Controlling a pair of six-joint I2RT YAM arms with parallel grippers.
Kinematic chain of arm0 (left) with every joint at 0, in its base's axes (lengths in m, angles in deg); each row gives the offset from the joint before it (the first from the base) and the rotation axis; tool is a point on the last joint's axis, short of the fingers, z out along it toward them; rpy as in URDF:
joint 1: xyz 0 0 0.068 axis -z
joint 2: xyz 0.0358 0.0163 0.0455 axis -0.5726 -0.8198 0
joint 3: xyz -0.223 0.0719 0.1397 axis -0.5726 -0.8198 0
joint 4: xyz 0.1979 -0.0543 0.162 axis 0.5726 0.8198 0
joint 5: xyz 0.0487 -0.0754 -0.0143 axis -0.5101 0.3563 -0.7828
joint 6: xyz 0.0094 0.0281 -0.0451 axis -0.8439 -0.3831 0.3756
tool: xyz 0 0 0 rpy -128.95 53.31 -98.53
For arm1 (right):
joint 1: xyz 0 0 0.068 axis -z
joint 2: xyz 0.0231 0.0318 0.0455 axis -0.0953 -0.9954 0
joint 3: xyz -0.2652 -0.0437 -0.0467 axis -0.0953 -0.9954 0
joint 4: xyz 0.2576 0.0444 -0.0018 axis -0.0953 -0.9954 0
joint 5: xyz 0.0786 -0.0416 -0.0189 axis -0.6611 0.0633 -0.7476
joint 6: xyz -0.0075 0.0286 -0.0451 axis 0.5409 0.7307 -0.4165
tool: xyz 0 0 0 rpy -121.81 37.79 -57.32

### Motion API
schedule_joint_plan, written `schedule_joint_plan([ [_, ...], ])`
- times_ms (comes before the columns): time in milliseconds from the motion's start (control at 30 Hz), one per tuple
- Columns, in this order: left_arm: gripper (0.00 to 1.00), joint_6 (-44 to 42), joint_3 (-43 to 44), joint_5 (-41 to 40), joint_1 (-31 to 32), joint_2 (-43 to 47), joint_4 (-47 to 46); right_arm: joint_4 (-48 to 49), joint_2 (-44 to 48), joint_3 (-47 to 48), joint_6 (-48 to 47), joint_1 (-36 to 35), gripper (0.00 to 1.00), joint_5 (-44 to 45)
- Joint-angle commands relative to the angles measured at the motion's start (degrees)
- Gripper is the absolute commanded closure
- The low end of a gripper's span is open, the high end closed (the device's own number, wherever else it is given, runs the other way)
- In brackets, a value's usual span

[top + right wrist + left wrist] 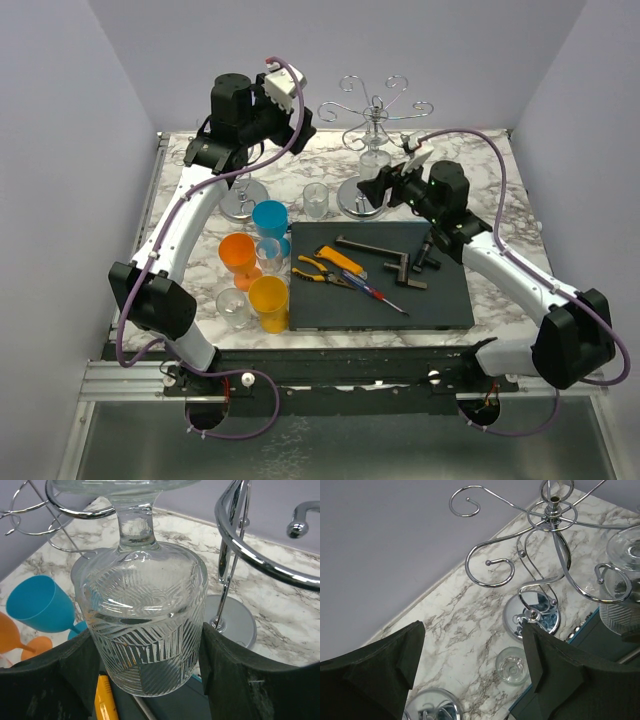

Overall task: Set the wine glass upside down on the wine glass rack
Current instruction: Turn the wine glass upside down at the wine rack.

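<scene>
Right jaws tight on ribbed, inverted wine glass (pixel 145 635) at curled chrome rack (pixel 238 618); left jaws apart.

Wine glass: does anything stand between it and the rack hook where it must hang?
Nothing visible does. The wine glass, held upside down in the right gripper, seems to have its stem still outside the hooks of the rack.
</scene>
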Motion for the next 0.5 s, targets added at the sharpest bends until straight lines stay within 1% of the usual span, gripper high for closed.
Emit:
schedule_joint_plan([
  [0, 0.15, -1.9, 0.7, 3.2, -0.2, -0.4, 0.2, 11.7, -1.9, 0.2, 1.7, -0.7, 0.99, 3.5],
  [300, 0.15, -2.4, 1.1, 4.6, -0.3, -1.5, 0.2, 18.6, -7.4, 1.6, 2.7, -3.1, 0.99, 7.7],
  [467, 0.2, -2.8, 1.4, 5.8, -0.3, -2.1, 0.1, 22.1, -9.7, 1.6, 2.8, -4.2, 0.99, 10.2],
])
